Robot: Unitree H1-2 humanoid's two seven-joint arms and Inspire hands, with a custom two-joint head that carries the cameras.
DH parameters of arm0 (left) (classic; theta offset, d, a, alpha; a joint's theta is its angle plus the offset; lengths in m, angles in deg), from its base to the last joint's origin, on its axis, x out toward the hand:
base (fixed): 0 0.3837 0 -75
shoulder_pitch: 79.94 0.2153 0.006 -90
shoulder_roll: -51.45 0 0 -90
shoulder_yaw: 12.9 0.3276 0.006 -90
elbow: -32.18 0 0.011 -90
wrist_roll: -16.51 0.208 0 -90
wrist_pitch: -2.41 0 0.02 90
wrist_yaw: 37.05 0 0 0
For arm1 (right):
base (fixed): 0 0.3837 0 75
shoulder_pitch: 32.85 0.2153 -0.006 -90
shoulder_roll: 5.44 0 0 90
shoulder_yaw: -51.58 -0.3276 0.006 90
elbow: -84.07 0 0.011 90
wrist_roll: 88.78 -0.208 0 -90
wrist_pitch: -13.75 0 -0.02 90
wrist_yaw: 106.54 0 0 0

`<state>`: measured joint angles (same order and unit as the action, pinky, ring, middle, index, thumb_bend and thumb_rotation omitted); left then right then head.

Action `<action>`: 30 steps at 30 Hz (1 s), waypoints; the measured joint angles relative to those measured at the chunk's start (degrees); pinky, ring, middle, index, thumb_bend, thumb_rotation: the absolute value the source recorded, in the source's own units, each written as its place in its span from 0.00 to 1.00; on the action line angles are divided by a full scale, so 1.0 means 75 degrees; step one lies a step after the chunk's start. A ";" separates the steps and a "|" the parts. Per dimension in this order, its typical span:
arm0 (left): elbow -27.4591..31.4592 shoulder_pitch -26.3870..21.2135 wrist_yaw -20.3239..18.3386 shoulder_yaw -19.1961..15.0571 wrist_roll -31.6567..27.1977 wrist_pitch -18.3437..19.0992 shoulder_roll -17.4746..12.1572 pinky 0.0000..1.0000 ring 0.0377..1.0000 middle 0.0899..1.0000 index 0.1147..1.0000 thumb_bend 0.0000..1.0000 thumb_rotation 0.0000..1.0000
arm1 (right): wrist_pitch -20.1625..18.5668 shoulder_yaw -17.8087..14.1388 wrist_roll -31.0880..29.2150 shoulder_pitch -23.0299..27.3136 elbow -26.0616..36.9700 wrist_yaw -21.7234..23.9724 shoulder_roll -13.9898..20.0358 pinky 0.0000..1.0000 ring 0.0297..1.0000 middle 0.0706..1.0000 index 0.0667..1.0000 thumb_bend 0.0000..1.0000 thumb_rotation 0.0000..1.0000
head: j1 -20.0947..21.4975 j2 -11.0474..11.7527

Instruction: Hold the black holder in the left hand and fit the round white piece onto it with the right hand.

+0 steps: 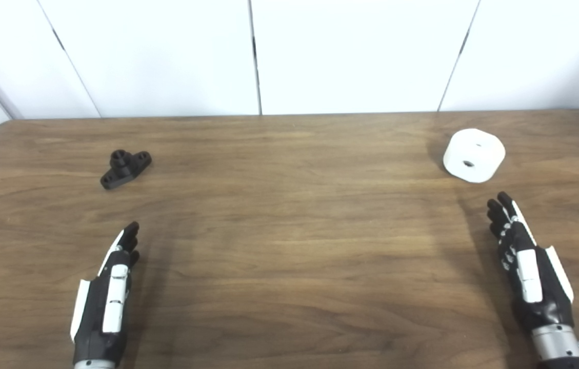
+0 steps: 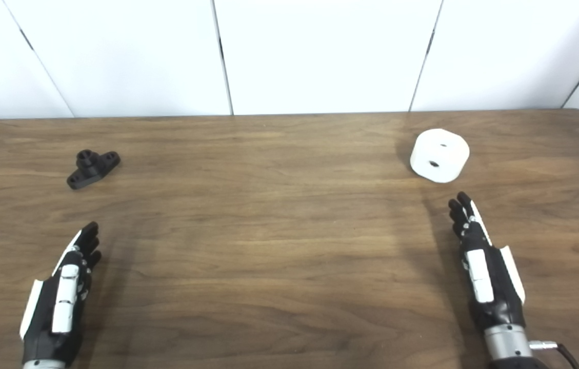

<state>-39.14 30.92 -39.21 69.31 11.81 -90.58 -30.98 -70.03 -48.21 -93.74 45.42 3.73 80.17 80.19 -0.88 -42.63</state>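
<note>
Left eye view: left robot hand [image 1: 106,292], right robot hand [image 1: 527,261] empty, fingers extended; no writing legible.

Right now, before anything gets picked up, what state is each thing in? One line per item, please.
black holder: lying flat on the table, far left, untouched, post pointing up.
round white piece: resting on the table, far right, tilted so a holed face shows, untouched.
left hand: open, empty, fingers extended, short of the holder.
right hand: open, empty, fingers extended, just short of the white piece.
table: wooden, bearing both parts apart from each other.
</note>
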 measured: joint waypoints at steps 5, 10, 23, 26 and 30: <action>0.0000 0.0000 0.0002 0.0007 0.0002 -0.0001 0.0000 1.00 0.99 0.97 0.92 0.48 0.95 | 0.0002 0.0010 -0.0012 -0.0007 0.0000 0.0003 0.0013 1.00 0.97 0.96 0.98 0.64 1.00 | -0.0047 0.0023; 0.0000 0.0000 0.0009 0.0030 0.0060 -0.0007 -0.0001 1.00 1.00 0.98 0.93 0.49 0.96 | 0.0055 0.0009 -0.0034 -0.0007 -0.0006 0.0003 0.0022 1.00 0.97 0.96 0.98 0.64 1.00 | -0.0211 0.0059; -0.0182 -0.0002 0.0212 0.0331 0.0555 -0.0325 0.0049 1.00 0.99 0.96 0.91 0.46 0.97 | 0.0704 -0.0076 -0.0248 0.0174 -0.0484 0.0151 0.0414 1.00 1.00 0.99 1.00 0.61 1.00 | -0.1723 0.0727; -0.0331 -0.0001 0.0295 0.0391 0.0658 -0.0575 0.0051 0.97 0.98 0.96 0.91 0.48 0.96 | 0.0781 -0.0085 -0.0428 0.0200 -0.0568 0.0255 0.0510 1.00 1.00 1.00 1.00 0.60 1.00 | -0.1933 0.0902; -0.0393 -0.0001 0.0486 0.0461 0.0809 -0.0611 0.0063 0.96 0.98 0.96 0.91 0.50 0.93 | 0.0789 -0.0091 -0.0526 0.0200 -0.0595 0.0327 0.0540 1.00 1.00 0.99 1.00 0.60 1.00 | -0.2016 0.1089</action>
<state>-42.09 30.91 -35.56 72.77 17.87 -95.17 -30.52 -64.12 -48.89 -97.68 46.92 -0.74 82.62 84.24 -16.00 -34.46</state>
